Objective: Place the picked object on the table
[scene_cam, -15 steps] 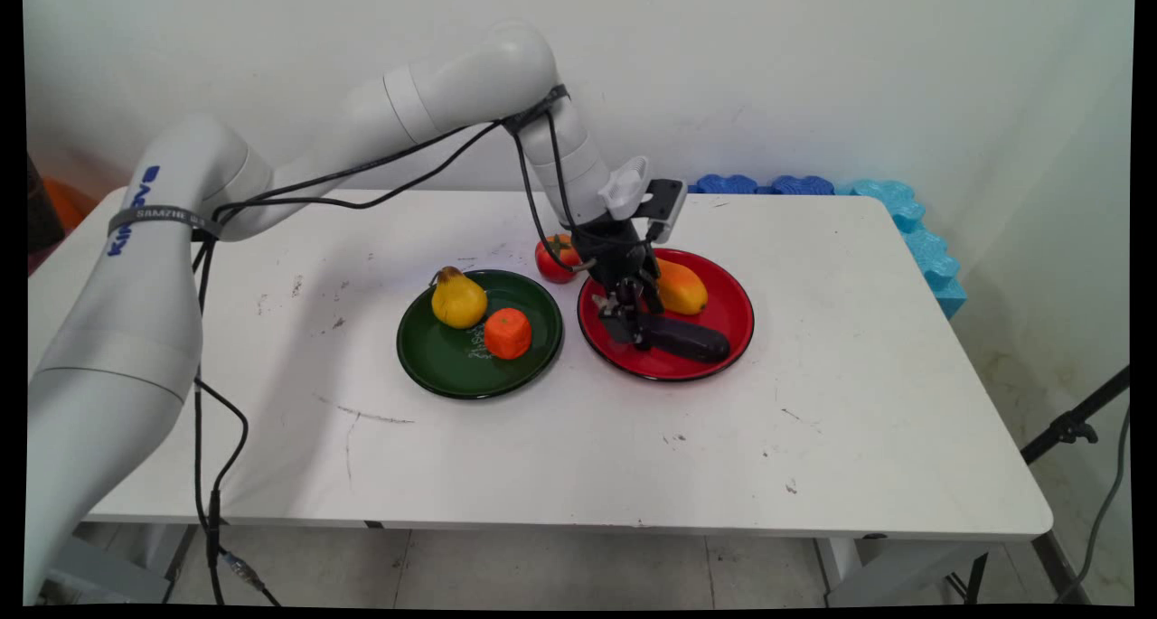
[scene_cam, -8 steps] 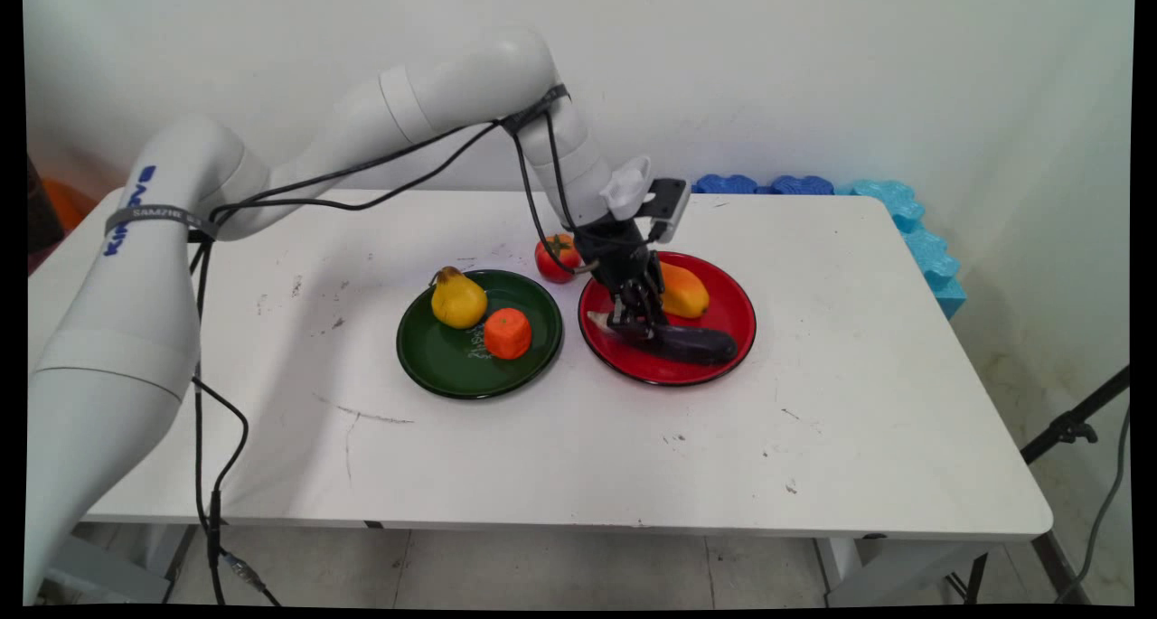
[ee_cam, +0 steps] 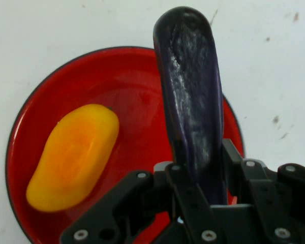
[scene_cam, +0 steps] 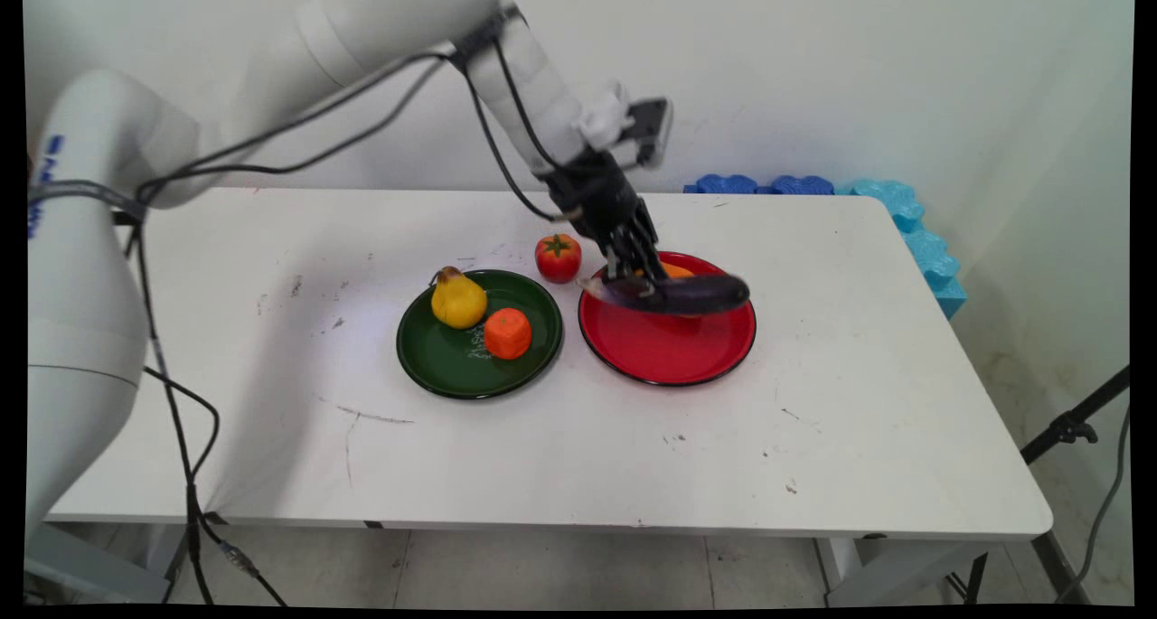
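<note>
Gripper [scene_cam: 637, 276] jaws clamped on eggplant [scene_cam: 673, 292], held clear above red plate [scene_cam: 669, 361], mango [ee_cam: 73, 155] left lying on it.

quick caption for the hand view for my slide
Gripper shut on a dark purple eggplant, held above a red plate where an orange-yellow mango lies.

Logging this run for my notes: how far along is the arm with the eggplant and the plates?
Done: the tool is shut on the eggplant and holds it above the red plate. In hand: the eggplant hangs in the air. Left: it rests nowhere yet. The mango lies on the red plate; the pear sits on the green plate.
</note>
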Tool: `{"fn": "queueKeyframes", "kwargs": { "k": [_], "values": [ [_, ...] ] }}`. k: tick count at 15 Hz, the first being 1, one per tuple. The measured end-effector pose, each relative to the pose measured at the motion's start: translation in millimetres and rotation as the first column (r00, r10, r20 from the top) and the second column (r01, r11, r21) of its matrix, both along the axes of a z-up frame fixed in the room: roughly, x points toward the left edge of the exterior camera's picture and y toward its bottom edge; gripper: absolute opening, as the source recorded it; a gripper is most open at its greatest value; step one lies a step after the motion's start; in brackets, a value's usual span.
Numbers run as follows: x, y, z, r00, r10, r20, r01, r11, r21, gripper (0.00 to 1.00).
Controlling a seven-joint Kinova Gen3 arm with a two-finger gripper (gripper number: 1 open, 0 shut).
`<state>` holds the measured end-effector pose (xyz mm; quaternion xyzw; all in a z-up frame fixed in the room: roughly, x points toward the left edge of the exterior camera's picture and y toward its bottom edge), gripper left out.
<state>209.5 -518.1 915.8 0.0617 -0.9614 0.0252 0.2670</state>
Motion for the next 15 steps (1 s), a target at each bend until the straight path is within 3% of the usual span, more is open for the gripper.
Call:
{"fn": "queueKeyframes", "kwargs": {
  "k": [4,7,11,15],
  "values": [
    [28,36,53,0.993,0.113,-0.046,-0.111,0.993,0.044,0.0],
    [52,66,80,0.985,0.16,-0.067,-0.156,0.985,0.071,0.0],
    [83,107,95,0.978,0.193,-0.074,-0.185,0.978,0.099,0.0],
    [114,147,81,0.971,0.231,-0.053,-0.223,0.967,0.125,0.0]
  ]
}}
